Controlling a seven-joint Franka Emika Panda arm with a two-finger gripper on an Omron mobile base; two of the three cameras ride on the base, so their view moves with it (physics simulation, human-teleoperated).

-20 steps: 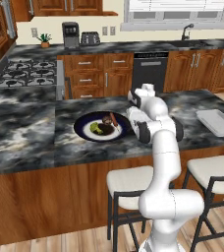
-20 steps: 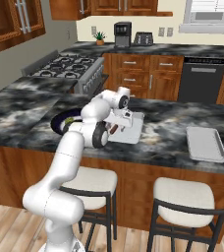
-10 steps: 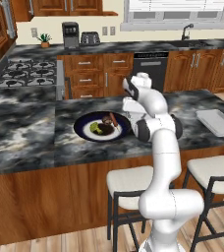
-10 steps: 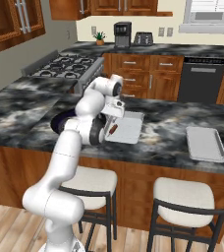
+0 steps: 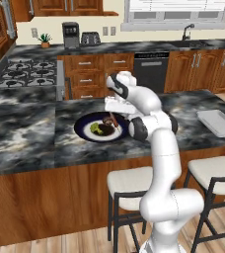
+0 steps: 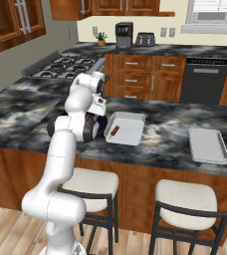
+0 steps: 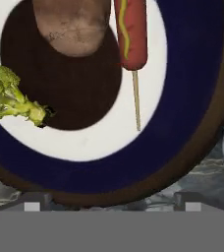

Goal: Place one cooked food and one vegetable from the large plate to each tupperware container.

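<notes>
Base views flank arm, sharing island counter [image 5: 30, 133]; hand view close above plate [image 7: 192, 98].

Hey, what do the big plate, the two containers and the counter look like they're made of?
Plate: probably glazed ceramic, going by its smooth navy rim, white ring and dark centre. Containers: likely matte plastic; they are pale grey-white with thin low walls and rounded corners and show no glint, though the look leaves it open. Counter: polished stone such as marble or granite, shown by its dark surface with cloudy grey-white veining.
</notes>
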